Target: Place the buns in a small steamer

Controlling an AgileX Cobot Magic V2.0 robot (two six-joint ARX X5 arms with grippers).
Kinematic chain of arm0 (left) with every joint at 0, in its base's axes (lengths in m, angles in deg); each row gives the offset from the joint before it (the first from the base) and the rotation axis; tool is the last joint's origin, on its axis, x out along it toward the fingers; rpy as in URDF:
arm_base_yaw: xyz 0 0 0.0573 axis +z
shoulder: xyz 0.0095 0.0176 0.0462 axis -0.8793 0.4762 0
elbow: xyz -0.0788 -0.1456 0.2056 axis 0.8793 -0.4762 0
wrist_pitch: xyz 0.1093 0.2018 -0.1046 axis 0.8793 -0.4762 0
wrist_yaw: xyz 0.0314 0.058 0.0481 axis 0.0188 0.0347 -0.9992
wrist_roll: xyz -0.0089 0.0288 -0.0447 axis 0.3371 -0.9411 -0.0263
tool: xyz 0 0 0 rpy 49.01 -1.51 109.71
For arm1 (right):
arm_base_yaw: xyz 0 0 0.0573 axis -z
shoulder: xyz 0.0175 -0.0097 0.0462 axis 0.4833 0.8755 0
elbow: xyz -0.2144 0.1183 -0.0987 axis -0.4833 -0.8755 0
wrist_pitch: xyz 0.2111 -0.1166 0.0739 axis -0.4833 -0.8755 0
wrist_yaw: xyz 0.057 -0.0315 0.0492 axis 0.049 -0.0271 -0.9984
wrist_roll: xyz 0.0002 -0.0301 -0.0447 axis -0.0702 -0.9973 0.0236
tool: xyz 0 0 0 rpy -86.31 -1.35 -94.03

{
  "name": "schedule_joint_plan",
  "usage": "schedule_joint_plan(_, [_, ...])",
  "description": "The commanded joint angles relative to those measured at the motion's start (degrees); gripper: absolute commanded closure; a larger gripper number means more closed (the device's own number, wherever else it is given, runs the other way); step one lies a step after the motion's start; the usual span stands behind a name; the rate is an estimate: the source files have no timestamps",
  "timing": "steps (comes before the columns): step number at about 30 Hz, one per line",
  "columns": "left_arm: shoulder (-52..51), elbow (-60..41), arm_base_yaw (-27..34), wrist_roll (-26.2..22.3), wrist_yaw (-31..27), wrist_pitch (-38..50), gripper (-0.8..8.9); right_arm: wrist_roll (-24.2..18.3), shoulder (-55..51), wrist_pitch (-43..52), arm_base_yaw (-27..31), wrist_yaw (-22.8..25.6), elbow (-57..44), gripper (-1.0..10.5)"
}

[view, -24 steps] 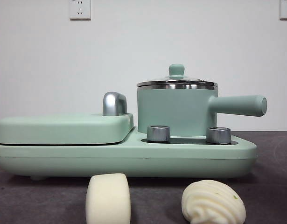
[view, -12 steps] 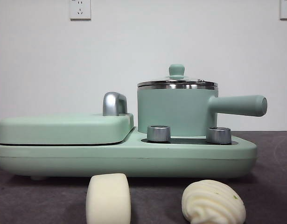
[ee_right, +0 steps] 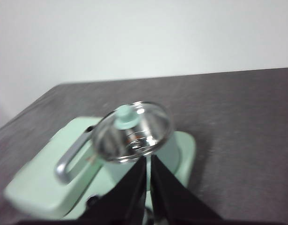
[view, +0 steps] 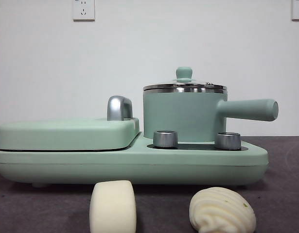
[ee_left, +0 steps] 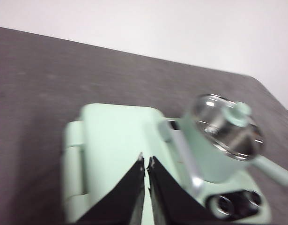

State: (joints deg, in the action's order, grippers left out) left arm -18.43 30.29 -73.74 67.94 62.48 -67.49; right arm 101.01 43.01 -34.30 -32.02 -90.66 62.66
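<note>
Rising in front of the lidded steamer [view: 183,115], both hands [ee_left: 146,161] [ee_right: 148,161] pinched closed, empty, buns [view: 113,206] on open table before the cooker's front edge

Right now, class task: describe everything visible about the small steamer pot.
The small steamer is a mint green cylindrical pot with a steel rim. A glass lid with a green knob is on it, closed. A long green handle sticks out sideways. It stands upright on the mint green cooker base, behind two silver dials, beside the flat griddle lid.
</note>
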Motion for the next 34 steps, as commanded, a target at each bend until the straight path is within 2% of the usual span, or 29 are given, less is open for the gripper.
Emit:
schedule_joint_plan(1, [4.0,4.46,-0.72,-3.58,5.44,-0.98,7.97,-6.36,3.91,-2.67,-0.2,-4.68,5.01,9.3])
schedule_joint_plan(4, [8.07,8.41,-1.55,-5.95,10.95,-3.69,7.97,-10.75,7.39,-5.62,-0.2,-10.51,8.98,9.3])
schedule_joint_plan(7, [11.17,10.82,-2.62,-8.11,16.24,-5.49,7.97,-12.35,9.64,-7.02,-0.17,-13.84,11.3,9.3])
schedule_joint_plan(9, [12.07,10.88,-3.19,-8.24,18.4,-4.85,7.96,-12.33,9.99,-6.84,-0.2,-14.43,11.58,9.3])
schedule_joint_plan(15, [13.79,10.88,-3.65,-8.26,18.51,-4.74,7.68,-12.26,9.97,-6.99,-0.17,-14.4,11.58,9.3])
schedule_joint_plan(18, [14.14,10.88,-3.63,-8.26,18.49,-4.76,6.49,-12.26,9.97,-7.41,-0.17,-14.12,11.58,8.0])
schedule_joint_plan(22, [14.45,10.88,-3.63,-9.68,18.49,-4.7,3.8,-12.26,10.01,-7.56,-0.17,-13.35,11.56,5.4])
schedule_joint_plan(24, [14.51,10.88,-3.63,-10.49,18.49,-4.7,3.17,-12.26,10.01,-7.61,-0.17,-13.35,11.56,5.1])
schedule_joint_plan(34, [15.04,10.88,-3.65,-10.08,18.49,-4.72,3.14,-11.54,9.94,-7.85,-0.17,-13.46,11.58,5.1])
